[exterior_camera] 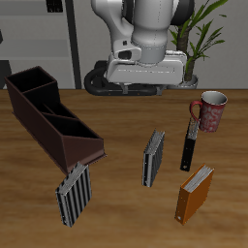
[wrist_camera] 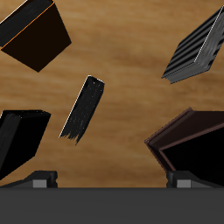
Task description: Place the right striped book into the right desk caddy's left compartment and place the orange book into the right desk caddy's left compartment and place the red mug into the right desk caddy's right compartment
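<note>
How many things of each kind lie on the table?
Books: 4, a black-and-grey striped book, a grey striped book, a thin black book, an orange book
Mugs: 1, dark red speckled mug
Desk caddies: 1, long maroon-brown box
Total: 6

The arm (exterior_camera: 145,24) is glossy white, built of rounded segments with dark grey joint rings. Its hand (exterior_camera: 145,77) has a pale grey boxy body with two small grey fingers beneath; in the wrist view, two small dark finger mounts edge it
</note>
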Available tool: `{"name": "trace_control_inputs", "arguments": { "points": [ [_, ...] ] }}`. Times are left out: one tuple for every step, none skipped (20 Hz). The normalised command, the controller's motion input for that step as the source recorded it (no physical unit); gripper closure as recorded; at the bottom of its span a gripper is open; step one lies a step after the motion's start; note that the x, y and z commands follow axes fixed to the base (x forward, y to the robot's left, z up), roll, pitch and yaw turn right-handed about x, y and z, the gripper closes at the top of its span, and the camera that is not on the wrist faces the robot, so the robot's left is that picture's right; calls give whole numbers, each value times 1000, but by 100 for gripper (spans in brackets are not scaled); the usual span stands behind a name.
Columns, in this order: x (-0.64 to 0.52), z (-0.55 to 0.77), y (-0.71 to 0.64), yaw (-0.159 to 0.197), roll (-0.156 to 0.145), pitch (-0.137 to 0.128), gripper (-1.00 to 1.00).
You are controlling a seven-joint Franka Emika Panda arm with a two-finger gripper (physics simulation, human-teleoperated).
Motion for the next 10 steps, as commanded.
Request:
{"name": "trace_control_inputs", "arguments": {
  "points": [
    [161,-101,316,42,47,-44,-100],
    [267,0,113,88,-81,-151,-100],
    [267,-115,138,-58,31,1,-100],
    [302,-174,178,-44,16,69,-100],
    [282,-58,116,26,-7,-30,-100],
    [325,-74,69,15,-21,-6,-100],
    [-19,-50,-16,0,0,0,-100],
    [330,-36,19,-90,-12,50,-100],
    [272,33,-52,-30,-53,-8,-100],
    [290,42,-27,26,-33,-38,-100]
  ]
}}
